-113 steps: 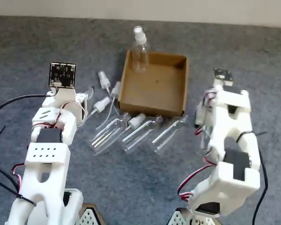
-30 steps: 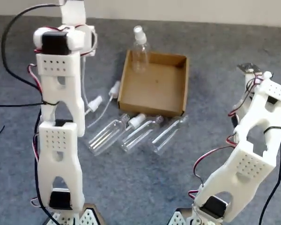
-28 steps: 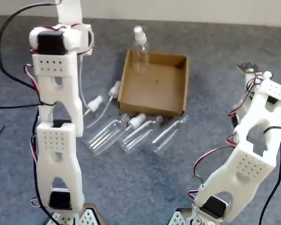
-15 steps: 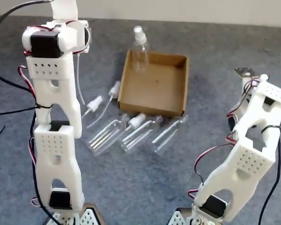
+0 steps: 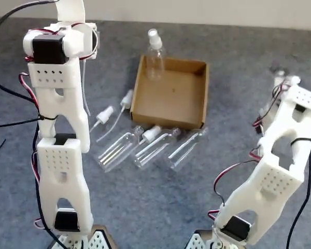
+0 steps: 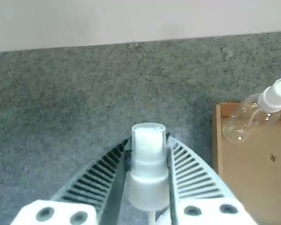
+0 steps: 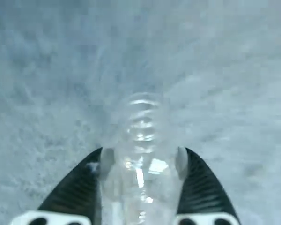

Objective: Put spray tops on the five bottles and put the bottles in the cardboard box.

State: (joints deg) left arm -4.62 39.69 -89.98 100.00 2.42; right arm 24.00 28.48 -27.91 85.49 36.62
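Observation:
My left gripper is shut on a white spray top, held high above the table's left side; its thin tube hangs down beside the raised left arm. My right gripper is shut on a clear, uncapped bottle, threaded neck pointing away from the wrist, at the table's right by the right arm. The cardboard box sits at centre back. A capped bottle stands at its back left corner. Three clear bottles lie in front of the box.
Loose spray tops lie left of the box, and another spray top rests among the lying bottles. Grey carpet covers the table. Black cables trail off the left side.
Both arms have moved: the left lifted a spray top from beside the box, the right shifted to the right. In the last second the left wrist drifted slightly left.

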